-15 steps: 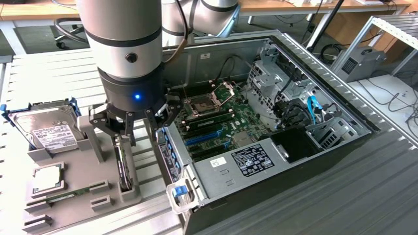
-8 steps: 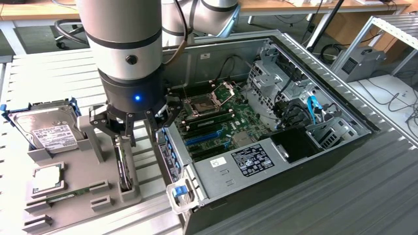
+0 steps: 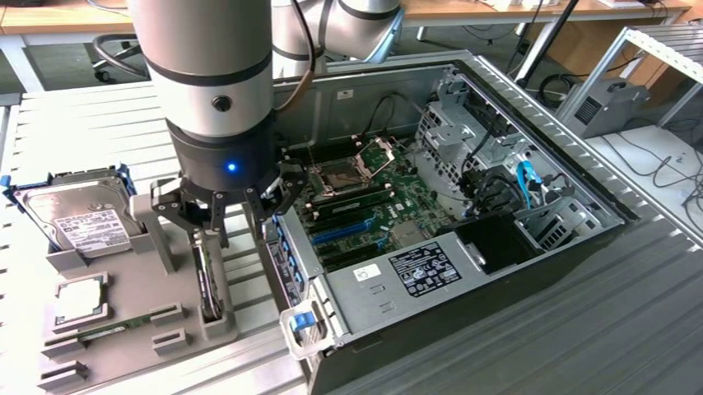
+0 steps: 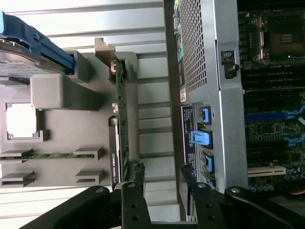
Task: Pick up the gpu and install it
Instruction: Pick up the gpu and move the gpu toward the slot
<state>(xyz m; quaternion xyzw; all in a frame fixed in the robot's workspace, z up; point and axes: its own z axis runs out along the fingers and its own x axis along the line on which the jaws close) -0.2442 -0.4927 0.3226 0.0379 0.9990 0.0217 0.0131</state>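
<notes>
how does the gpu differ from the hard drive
The gpu stands on its thin edge in a slot; the hard drive leans back, white label showing. The gpu is green and black; the hard drive is silver in a blue frame. Both sit in the gray holder.

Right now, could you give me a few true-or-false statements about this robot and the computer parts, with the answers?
1. The gripper is open and holds nothing. True.
2. The gpu is plugged into the motherboard. False: it stands on edge in a slot of the gray holder, outside the computer case.
3. The computer case lies open, with the motherboard showing inside. True.
4. The hard drive sits inside the computer case. False: it rests on the gray holder, toward the exterior view's left.
5. The gripper hangs above the gray holder, close to the gpu. True.
</notes>
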